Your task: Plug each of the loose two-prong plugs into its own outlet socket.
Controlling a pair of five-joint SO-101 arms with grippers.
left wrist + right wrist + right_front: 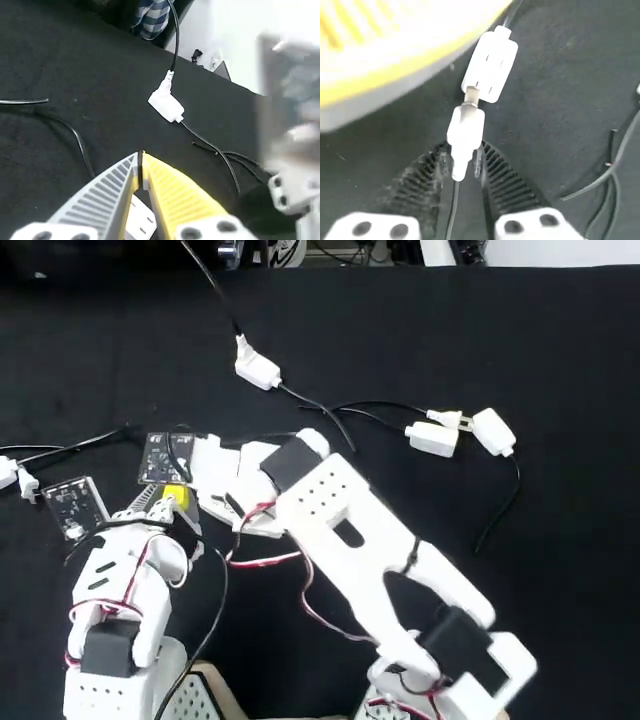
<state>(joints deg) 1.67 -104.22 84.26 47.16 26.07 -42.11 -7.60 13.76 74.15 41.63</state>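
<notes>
A white arm (380, 560) lies over the black tablecloth (560, 340), cords (176, 40) scattered.

Overhead plus wrist close-ups, shared table (560, 340)

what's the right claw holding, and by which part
The right claw holds a white plug by its cord end, with a finger on either side. The plug's prongs are at the socket.

I see 1 white plastic two-prong plug (465, 132) mid-frame, 1 white outlet socket (490, 65) upper centre, black cloth tabletop (560, 100), and black ribbed fingers (510, 185) below.
</notes>
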